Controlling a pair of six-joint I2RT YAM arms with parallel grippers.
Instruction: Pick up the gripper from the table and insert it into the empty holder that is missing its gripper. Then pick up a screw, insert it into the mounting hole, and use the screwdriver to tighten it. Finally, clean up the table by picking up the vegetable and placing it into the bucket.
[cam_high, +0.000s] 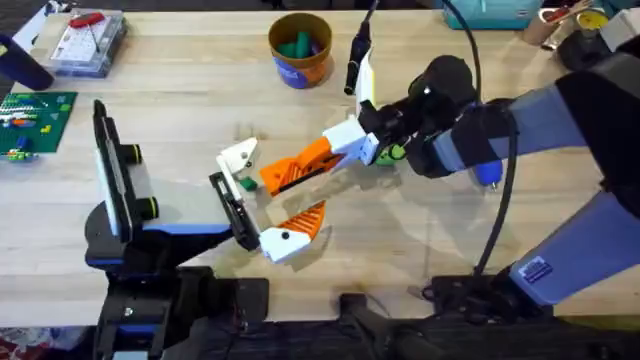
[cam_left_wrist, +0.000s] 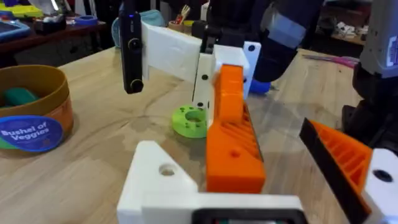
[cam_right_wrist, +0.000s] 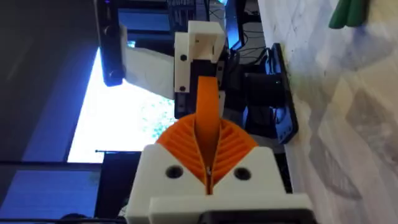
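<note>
Two grippers crowd mid-table

Right gripper (cam_high: 300, 172) is clamped on the orange-and-white gripper (cam_high: 345, 140), held above the table just beside the holder (cam_high: 232, 208). Left gripper (cam_left_wrist: 211, 186) finger state: cannot tell. Vegetable (cam_left_wrist: 189, 120) lies beneath; bucket (cam_high: 299, 48) near far edge, open wood around

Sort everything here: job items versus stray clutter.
For the job: orange-and-white finger, held in the right end effector; black bracket; green disc; cup.
Lying about: clear box; green board.
</note>
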